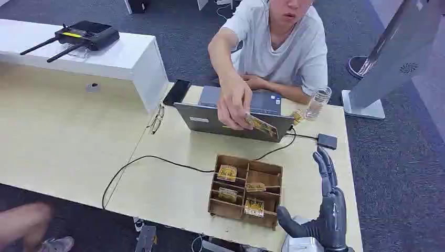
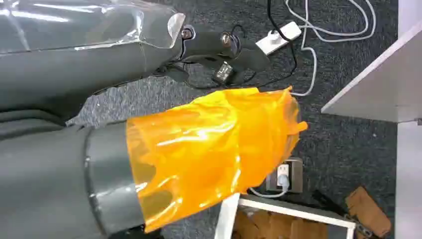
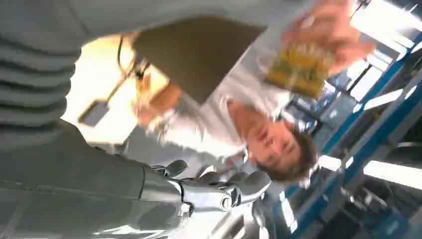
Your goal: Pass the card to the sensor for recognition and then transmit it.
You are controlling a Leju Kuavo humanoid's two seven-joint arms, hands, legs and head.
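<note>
A person across the table holds a yellow card (image 1: 261, 125) out over the laptop's back edge. The same card (image 3: 298, 69) looks blurred in the right wrist view. My right hand (image 1: 326, 205) stands upright at the table's near right, fingers straight and apart, holding nothing, well short of the card. The small black sensor box (image 1: 327, 140) lies on the table just beyond its fingertips. A wooden compartment box (image 1: 271, 169) with more yellow cards (image 1: 227, 172) sits left of the hand. My left hand (image 2: 224, 47) hangs over the floor behind an orange film; how its fingers lie is unclear.
A grey laptop (image 1: 210, 119) stands between the person and the wooden box, a black cable (image 1: 157, 157) running left from it. A glass jar (image 1: 318, 102), a phone (image 1: 177, 92) and spectacles (image 1: 156, 119) lie nearby. A remote controller sits on the white shelf.
</note>
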